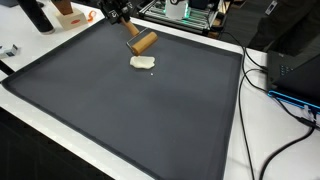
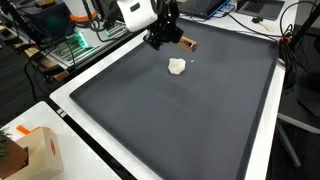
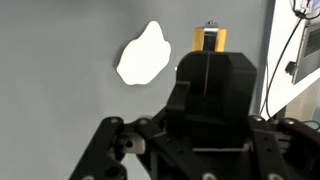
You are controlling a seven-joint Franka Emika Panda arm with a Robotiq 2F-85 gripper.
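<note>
**Short brown wooden dough roller clamped by its handle in the black Robotiq gripper [image 1: 131, 30], near the far edge of the dark grey mat [image 1: 120, 110].**
In both exterior views the roller slants down towards a flat white lump [image 1: 143, 63] just beside it; I cannot tell whether they touch. The wrist view shows only the roller's tip past the fingers, with the lump off to its left. Both exterior views show a pale carton [image 2: 38, 150] off the mat's corner.
</note>
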